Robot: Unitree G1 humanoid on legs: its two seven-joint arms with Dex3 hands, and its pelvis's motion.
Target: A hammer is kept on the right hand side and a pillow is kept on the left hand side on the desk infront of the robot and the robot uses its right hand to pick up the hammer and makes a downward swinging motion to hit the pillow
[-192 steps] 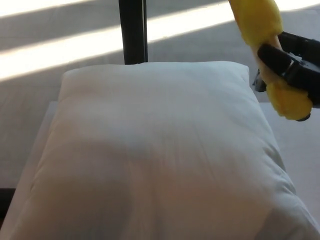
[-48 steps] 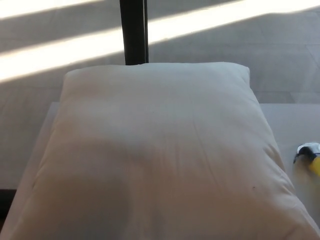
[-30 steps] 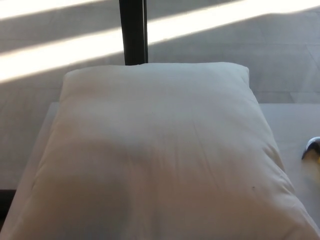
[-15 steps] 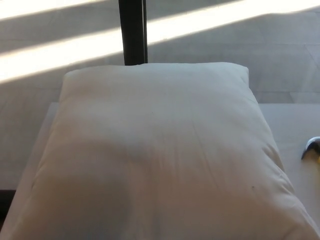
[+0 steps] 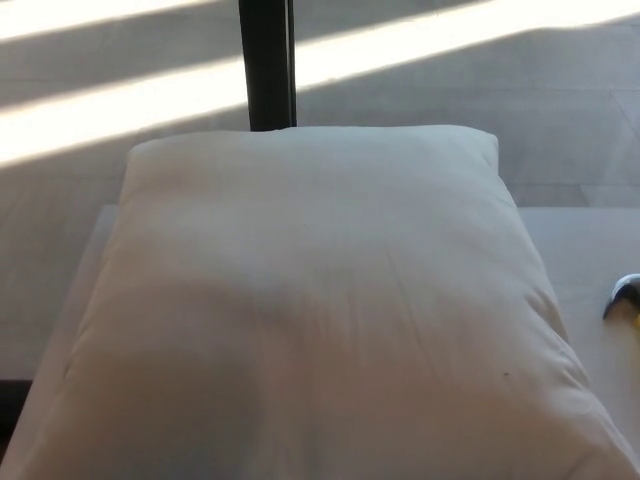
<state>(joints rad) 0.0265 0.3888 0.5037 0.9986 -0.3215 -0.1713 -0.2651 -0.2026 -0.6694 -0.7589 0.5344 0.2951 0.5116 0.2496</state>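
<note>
— One pillow [image 5: 310, 310], white and plump, covered most of the desk [image 5: 585, 250] when I looked down on it. It lay flat, its far edge near the desk's far edge and its near end running out past the bottom of the view.

— And the hammer?

— Only a sliver of it [image 5: 627, 296] showed, at the desk's right edge, just beside the pillow's right side but apart from it. I made out a curved, shiny grey metal bit and a trace of yellow below it. The rest was cut off, so I could not tell how it lay.

— Was a hand on it?

— Neither hand was in the picture. No black fingers, no forearm; I could not say how far either hand stood open, or whether it held anything. Nothing was touching the part of the hammer that I could see.

— What else was there?

— Bare pale desktop ran between the pillow's right side and the right edge. Beyond the far edge stood a dark upright post [image 5: 266, 62], rising behind the pillow's far-left part, and the grey floor [image 5: 450, 90] was crossed by slanting bands of sunlight [image 5: 120, 110]. The pillow's near-left part sat in soft shadow, and a tiny dark speck marked its cover near the right side.
</note>
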